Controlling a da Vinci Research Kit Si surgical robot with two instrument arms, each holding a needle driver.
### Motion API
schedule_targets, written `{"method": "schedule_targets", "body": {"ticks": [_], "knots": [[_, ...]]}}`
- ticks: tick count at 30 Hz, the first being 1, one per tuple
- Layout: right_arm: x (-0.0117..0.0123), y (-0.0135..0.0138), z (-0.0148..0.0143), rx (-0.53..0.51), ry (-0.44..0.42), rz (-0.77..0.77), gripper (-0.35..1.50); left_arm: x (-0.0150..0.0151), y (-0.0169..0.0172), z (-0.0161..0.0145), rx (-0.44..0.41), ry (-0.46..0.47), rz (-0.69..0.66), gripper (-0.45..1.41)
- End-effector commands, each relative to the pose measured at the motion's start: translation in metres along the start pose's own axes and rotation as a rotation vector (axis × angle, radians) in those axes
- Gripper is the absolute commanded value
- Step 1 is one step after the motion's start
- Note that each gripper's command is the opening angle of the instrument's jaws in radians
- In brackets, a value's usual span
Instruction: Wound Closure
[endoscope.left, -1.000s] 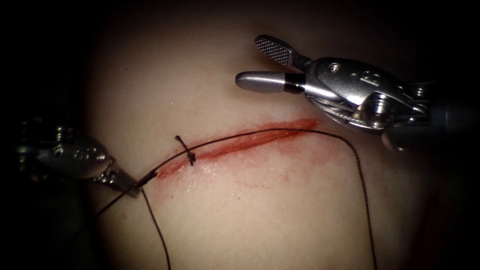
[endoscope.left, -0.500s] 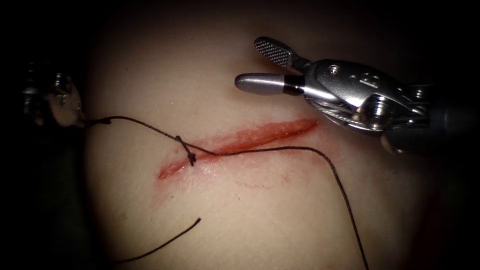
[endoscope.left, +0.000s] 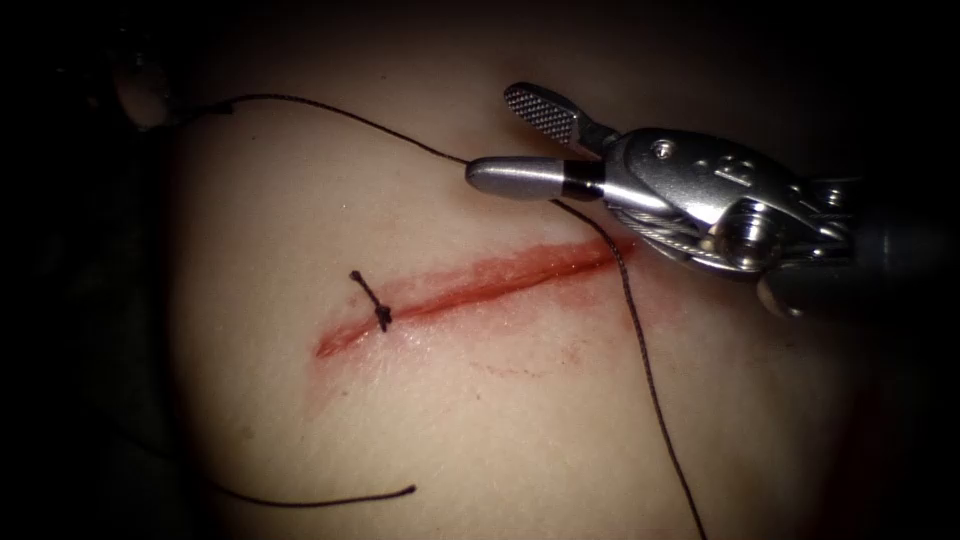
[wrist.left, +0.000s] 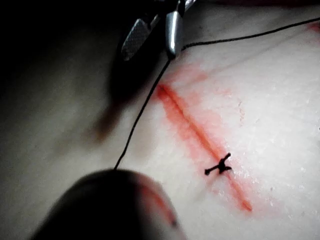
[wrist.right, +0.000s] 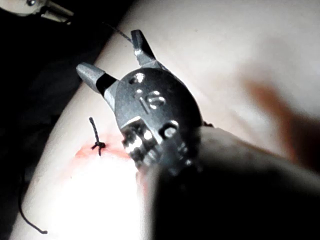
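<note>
Endoscope view, contents, largest first.

1. Tissue (endoscope.left: 450, 430): pale pork belly slab, bearing all the items below.
2. Right tool (endoscope.left: 495, 135): comes in from the right and hovers above the cut's right end. Its jaws are spread wide and grasp nothing. The serrated upper jaw points up-left, the smooth lower one points left.
3. Left tool (endoscope.left: 140, 95): in shadow at the far upper left, well apart from the cut. It seems to be clenched on the thread's end, though the light there is poor.
4. Cut (endoscope.left: 470, 288): its long axis runs from lower left up to upper right, wet with red fluid (endoscope.left: 560, 262). The right arm is much the nearer to it.
5. Thread (endoscope.left: 641, 352): it runs from the left tool rightward to the right tool's lower jaw, passes beneath that jaw, then bends down across the cut's right end and off the lower edge. It lies against the open lower jaw, not between the two.
6. Cut end of thread (endoscope.left: 405, 491): loose on the tissue, below and left of the cut.
7. Knot (endoscope.left: 380, 315): one tied stitch across the cut near its left end, lying left of and below the right tool.
8. Needle: its place cannot be told.
9. Writing: stamped characters on the right tool's wrist housing, not legible.
</note>
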Motion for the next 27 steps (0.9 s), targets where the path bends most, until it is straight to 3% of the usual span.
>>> {"method": "schedule_targets", "body": {"ticks": [1, 3, 5, 7, 9, 13, 15, 17, 21, 26, 27], "knots": [[-0.0001, -0.0002, 0.0009, 0.001, 0.002, -0.001, 1.0, 0.0009, 0.0004, 0.0007, -0.043, 0.06, -0.035, -0.23], [-0.0001, -0.0002, 0.0009, 0.001, 0.002, -0.002, 1.0, 0.0018, 0.0011, 0.0014, -0.133, 0.156, -0.093, -0.15], [-0.0003, -0.0003, 0.001, 0.0, 0.002, -0.003, 1.0, 0.003, 0.0022, 0.0026, -0.202, 0.227, 0.007, 0.07], [-0.0004, -0.0003, 0.0011, 0.0, 0.003, -0.004, 1.0, 0.0042, 0.0035, 0.004, -0.215, 0.232, 0.117, 0.26], [-0.0004, -0.0004, 0.0011, 0.0, 0.003, -0.005, 1.0, 0.005, 0.0045, 0.005, -0.223, 0.214, 0.134, 0.36], [-0.0004, -0.0004, 0.0011, 0.0, 0.003, -0.005, 1.01, 0.0061, 0.0056, 0.0063, -0.257, 0.243, 0.176, 1.04], [-0.0004, -0.0005, 0.001, 0.0, 0.003, -0.005, 1.01, 0.0062, 0.0058, 0.0065, -0.271, 0.303, 0.196, 1.23], [-0.0004, -0.0005, 0.001, 0.0, 0.003, -0.005, 1.01, 0.0063, 0.0058, 0.0066, -0.276, 0.361, 0.232, 1.3], [-0.0004, -0.0006, 0.001, 0.0, 0.003, -0.005, 1.03, 0.006, 0.005, 0.006, -0.279, 0.382, 0.251, 1.38], [-0.0004, -0.0006, 0.0009, 0.001, 0.003, -0.005, 1.05, 0.0049, 0.0031, 0.0028, -0.291, 0.452, 0.199, 1.4], [-0.0003, -0.0006, 0.0007, 0.001, 0.002, -0.004, 1.06, 0.0044, 0.0024, 0.0013, -0.287, 0.5, 0.16, 1.4]]}}
